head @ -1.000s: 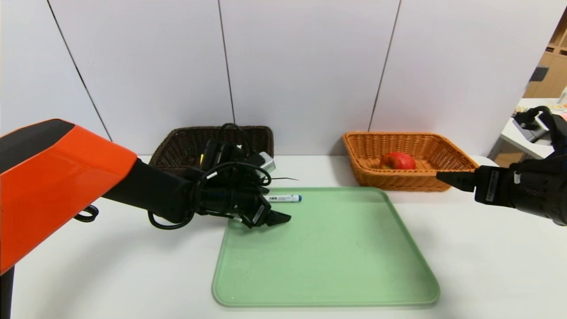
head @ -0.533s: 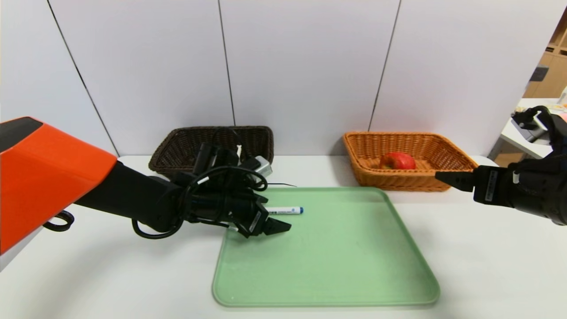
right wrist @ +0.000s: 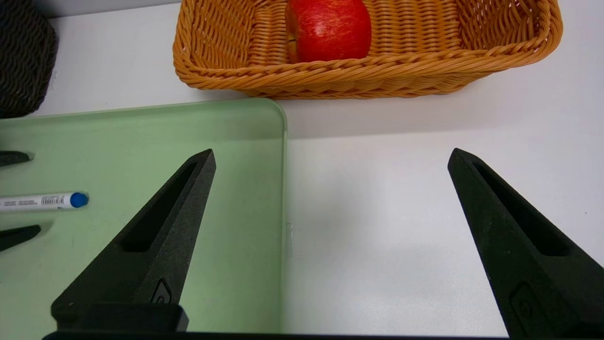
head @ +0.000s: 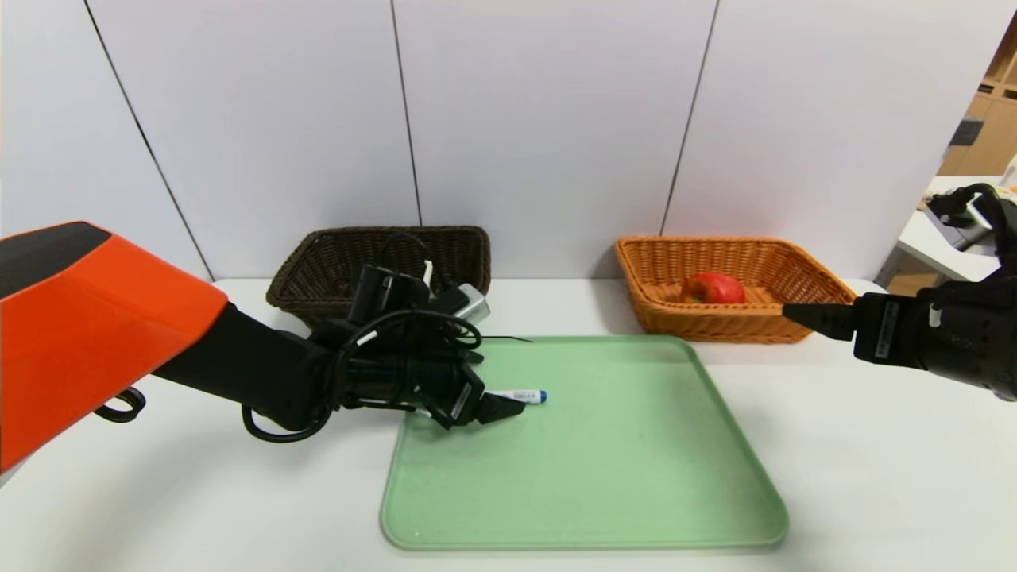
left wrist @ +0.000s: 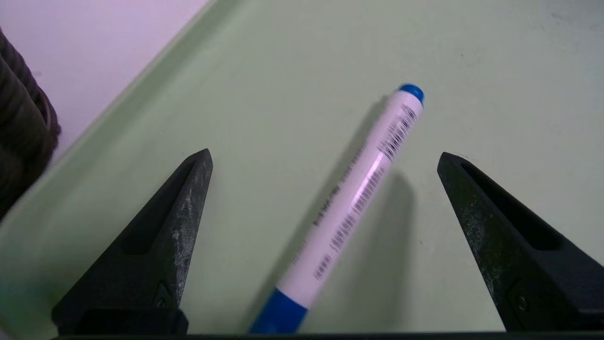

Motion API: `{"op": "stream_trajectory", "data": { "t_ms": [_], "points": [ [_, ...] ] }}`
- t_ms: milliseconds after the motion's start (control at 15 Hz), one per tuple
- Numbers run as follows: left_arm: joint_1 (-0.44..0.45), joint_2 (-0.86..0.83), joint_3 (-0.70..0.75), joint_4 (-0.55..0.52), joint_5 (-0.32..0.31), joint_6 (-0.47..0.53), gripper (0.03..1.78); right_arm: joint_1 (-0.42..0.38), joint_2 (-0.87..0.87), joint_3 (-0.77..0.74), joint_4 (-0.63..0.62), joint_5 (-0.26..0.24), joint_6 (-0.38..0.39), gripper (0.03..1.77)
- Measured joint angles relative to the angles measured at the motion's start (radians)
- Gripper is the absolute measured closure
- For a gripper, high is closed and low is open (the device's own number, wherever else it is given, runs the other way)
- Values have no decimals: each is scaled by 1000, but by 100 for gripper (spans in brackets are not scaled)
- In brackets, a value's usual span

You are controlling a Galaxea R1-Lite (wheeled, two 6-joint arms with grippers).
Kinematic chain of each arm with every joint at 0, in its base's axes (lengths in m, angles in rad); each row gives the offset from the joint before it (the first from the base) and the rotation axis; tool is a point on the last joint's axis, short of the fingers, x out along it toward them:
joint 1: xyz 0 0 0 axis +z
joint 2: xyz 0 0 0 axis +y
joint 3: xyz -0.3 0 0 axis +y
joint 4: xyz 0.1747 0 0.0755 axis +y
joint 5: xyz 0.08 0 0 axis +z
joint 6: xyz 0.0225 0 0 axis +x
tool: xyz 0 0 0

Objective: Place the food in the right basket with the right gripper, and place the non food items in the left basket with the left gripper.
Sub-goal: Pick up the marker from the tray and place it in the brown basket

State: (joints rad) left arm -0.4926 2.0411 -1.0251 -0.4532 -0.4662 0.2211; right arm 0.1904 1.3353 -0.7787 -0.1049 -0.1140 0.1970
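Since a second ago our left pincer (head: pixel 502 407) dropped toward six o'clock, spread around the pen (left wrist: pixel 351 208); next we pinch it. Right pincer (right wrist: pixel 330 156) parked, spread.

Pale green tray (head: pixel 620 469), white blue-capped marker (left wrist: pixel 358 208) with barcode print, red apple (right wrist: pixel 329 29), orange woven basket (head: pixel 763 322)
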Motion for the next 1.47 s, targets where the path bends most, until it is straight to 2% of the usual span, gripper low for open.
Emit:
{"op": "stream_trajectory", "data": {
  "t_ms": [67, 200, 467, 867, 1467],
  "points": [
    [-1, 11, 20, -52, -2, 0, 12, 0, -2, 1, 1, 0, 0, 10],
    [-12, 19, 59, -92, -9, 0, 12, 0, -3, 2, 0, 0, 0, 10],
    [-18, -18, 142, -92, -61, 2, 12, 0, 0, -4, 0, 18, 1, 10],
    [-16, -65, 230, -96, -65, 4, 12, 1, 4, -10, 0, 18, 0, 10],
    [-17, -73, 249, -91, -55, 37, 12, 18, 20, -20, -9, 16, 1, 10]
  ]
}}
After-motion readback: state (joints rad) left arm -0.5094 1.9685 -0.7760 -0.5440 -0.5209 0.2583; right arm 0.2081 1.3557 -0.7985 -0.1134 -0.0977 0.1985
